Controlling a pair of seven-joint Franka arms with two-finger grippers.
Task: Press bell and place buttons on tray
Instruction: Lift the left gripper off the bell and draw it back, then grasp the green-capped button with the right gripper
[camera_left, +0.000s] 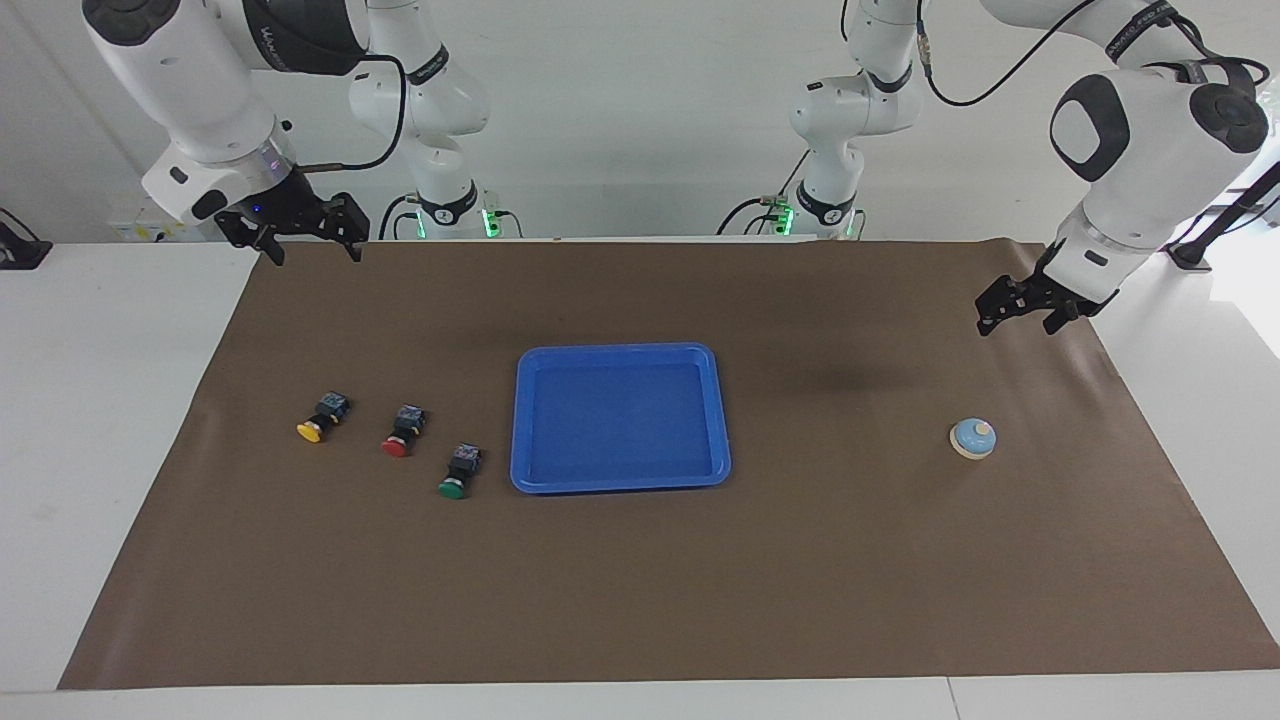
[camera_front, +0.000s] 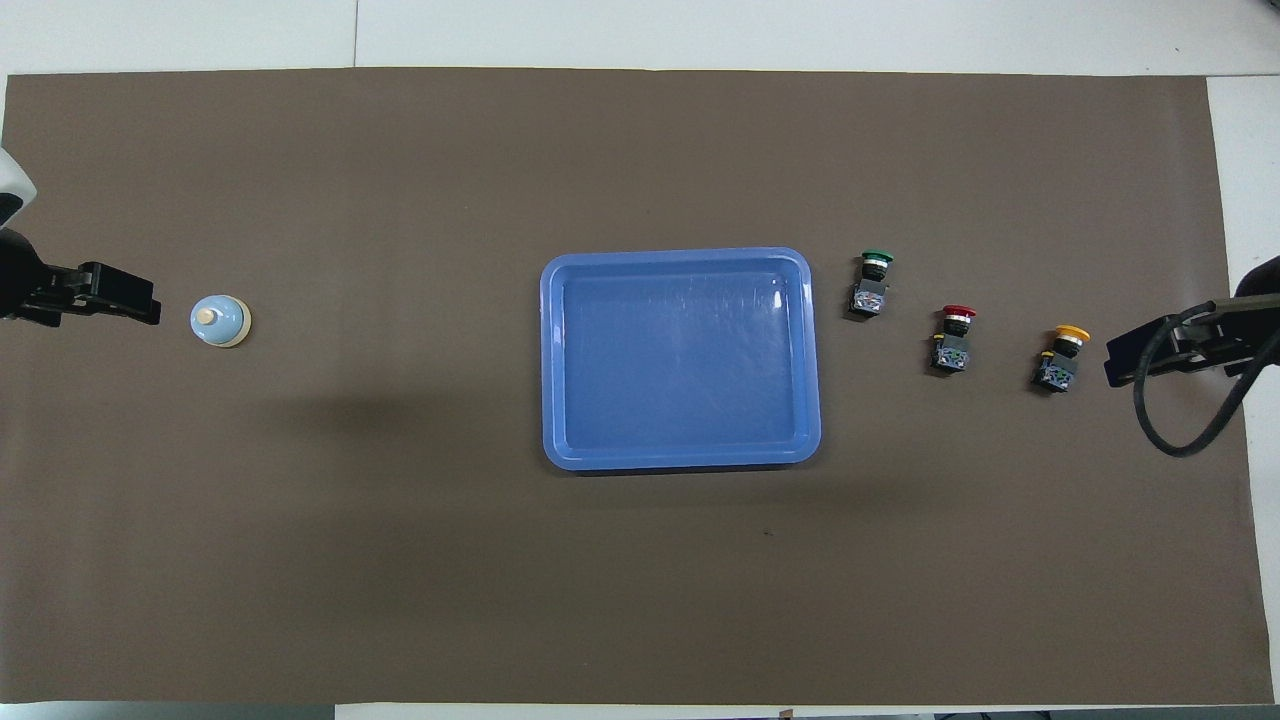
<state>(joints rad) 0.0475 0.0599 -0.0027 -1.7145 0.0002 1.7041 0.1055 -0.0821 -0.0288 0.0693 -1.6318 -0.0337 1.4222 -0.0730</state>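
The bell (camera_left: 972, 438) sits on the brown mat (camera_left: 640, 600) of the tabletop (camera_left: 100, 450), toward the left arm's end. The tray (camera_left: 618, 353) lies in the middle with nothing in it. The three buttons lie in a row toward the right arm's end, all on their sides and apart from each other. The green button (camera_left: 458, 472) is just beside the tray. The red button (camera_left: 403, 431) comes next, a bit nearer to the robots. The yellow button (camera_left: 322, 417) is the one closest to the right arm's end.

The left end effector (camera_left: 1022, 313) hangs in the air over the mat's edge, near the bell but not touching it. It holds nothing. I cannot tell how wide its fingers are. The right end effector (camera_left: 310, 243) hangs over the mat's right edge. Its fingers are spread apart and it holds nothing.

No step looks done yet. The bell likely comes first. To do it well, the left end effector should move right over the cream knob, then push straight down and lift off. A push from the side could slide the bell. For the buttons, the right end effector should pinch each black body, not the round cap, which could slip.
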